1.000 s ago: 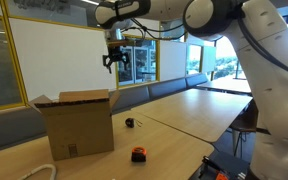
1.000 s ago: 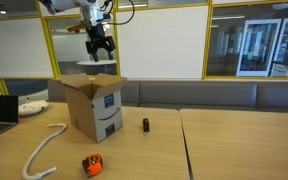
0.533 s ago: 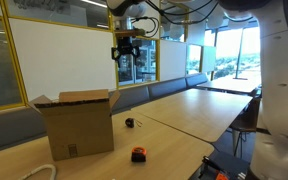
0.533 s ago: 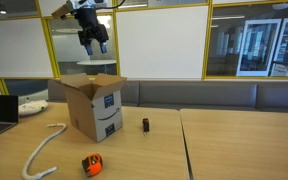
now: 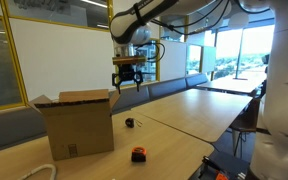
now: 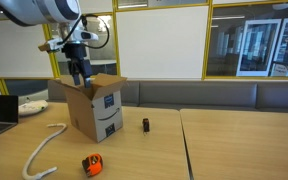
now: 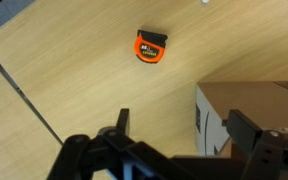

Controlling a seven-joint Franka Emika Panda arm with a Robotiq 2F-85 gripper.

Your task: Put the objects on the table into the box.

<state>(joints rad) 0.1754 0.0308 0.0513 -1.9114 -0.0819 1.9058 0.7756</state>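
Pincer [image 5: 128,84] spread wide and empty, hung over one edge of the box [image 5: 79,125], upper centre of frame. Box stood left of centre on the worktop [image 5: 189,108]. Orange-and-black tape measure [image 7: 150,46], small dark item [image 6: 145,124] and white cord [image 6: 44,148] all lay outside the box, well apart. Likely risks: a descent near the raised flaps could snag and shove the box, the tape measure could skid on smooth pale wood if pinched off-centre, and the cord could trail out. Room had glass walls, yellow frames, bench seating.
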